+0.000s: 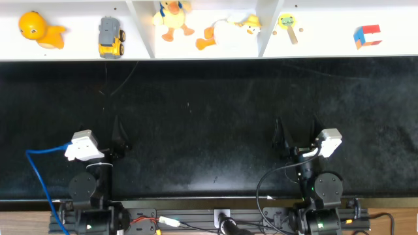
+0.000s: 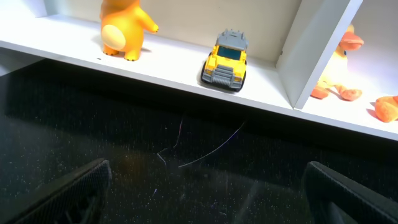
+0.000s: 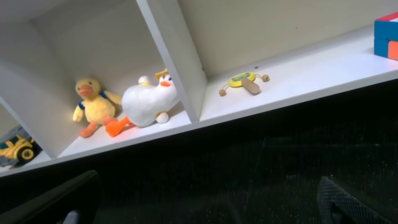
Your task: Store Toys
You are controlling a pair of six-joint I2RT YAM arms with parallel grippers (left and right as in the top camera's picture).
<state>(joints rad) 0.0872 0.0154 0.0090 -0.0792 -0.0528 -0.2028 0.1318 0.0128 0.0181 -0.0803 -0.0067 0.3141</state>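
Toys sit in the white shelf [image 1: 209,52] at the far edge. The orange figure [image 1: 39,29] and yellow truck [image 1: 111,36] are in the left compartment, the yellow plush duck [image 1: 173,16] and white plush goose [image 1: 225,32] in the middle one, the wooden rattle [image 1: 288,26] and coloured block [image 1: 367,36] in the right one. The left gripper [image 2: 205,186] and right gripper [image 3: 205,199] hang over the black mat [image 1: 209,117] on the near side, fingers spread apart, holding nothing.

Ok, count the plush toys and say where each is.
2. A yellow plush duck sits upright in the middle compartment; a white plush bird lies beside it. None looks hidden.
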